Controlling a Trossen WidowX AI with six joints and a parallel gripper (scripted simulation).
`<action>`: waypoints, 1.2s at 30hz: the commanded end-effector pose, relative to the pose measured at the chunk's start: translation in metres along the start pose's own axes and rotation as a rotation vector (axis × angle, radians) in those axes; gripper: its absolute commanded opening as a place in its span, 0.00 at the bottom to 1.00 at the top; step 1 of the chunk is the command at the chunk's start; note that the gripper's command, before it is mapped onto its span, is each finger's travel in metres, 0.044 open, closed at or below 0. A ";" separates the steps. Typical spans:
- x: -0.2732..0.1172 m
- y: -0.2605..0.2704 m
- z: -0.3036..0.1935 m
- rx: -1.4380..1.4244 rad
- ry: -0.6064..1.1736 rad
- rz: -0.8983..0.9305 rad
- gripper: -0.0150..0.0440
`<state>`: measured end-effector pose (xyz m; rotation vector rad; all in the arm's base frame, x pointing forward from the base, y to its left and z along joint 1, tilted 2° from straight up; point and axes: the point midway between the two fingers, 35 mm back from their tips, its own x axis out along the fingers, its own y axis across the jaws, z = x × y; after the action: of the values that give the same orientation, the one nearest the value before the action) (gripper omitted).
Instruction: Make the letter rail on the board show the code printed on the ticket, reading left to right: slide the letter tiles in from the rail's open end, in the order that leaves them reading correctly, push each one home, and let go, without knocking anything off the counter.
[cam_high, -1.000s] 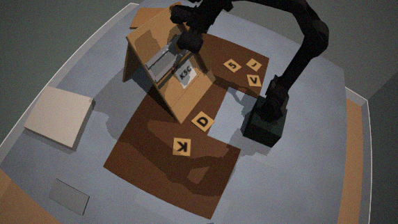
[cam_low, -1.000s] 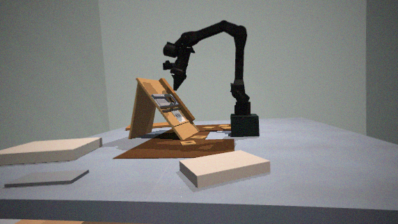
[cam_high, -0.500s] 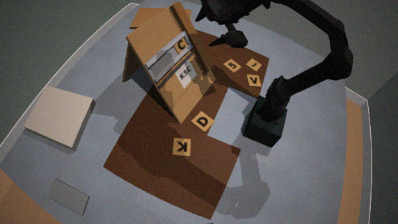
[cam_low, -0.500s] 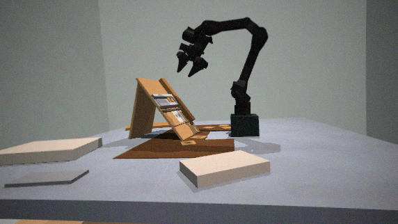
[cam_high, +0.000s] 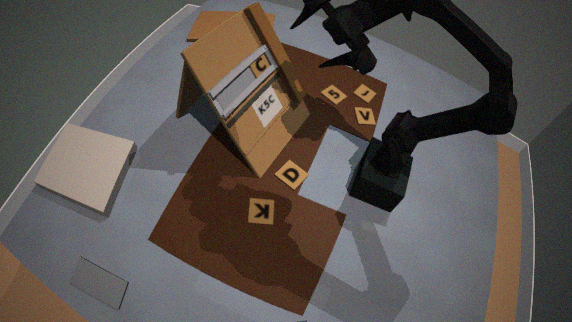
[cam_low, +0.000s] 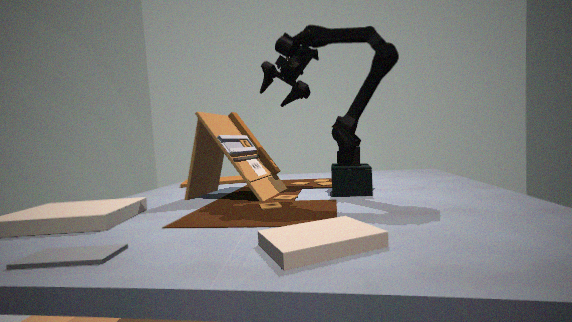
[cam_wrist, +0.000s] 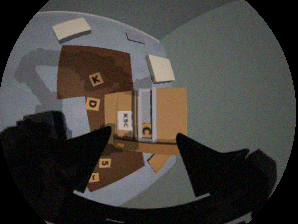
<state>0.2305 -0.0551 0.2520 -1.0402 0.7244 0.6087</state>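
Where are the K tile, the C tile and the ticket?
K tile (cam_high: 261, 211) (cam_wrist: 96, 79): top and wrist views, tile face.
C tile (cam_high: 260, 65) (cam_wrist: 146, 131): same views, lettered face.
Ticket (cam_high: 267, 105) (cam_wrist: 125, 121): same views, printed front.

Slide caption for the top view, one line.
Gripper open; C tile in the rail, 5 and K still on the brown mat.

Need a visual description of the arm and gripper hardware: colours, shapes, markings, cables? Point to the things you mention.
One matte black arm (cam_high: 501, 70) (cam_low: 367, 85), chunky joints, slim links, on a dark green-black box base (cam_high: 382, 186) (cam_low: 352, 181). The gripper (cam_high: 306, 47) (cam_low: 271, 99) (cam_wrist: 144, 133) is black too: two wedge-shaped fingers tapering to points. No markings or cables discernible.
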 end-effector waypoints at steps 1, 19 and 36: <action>0.000 0.001 0.000 -0.009 -0.004 0.003 1.00; 0.107 0.043 -0.220 1.232 0.542 0.127 0.83; 0.128 0.119 -0.292 1.704 0.796 0.117 0.83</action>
<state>0.1541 -0.2637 -0.0038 0.4358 1.5393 -0.4500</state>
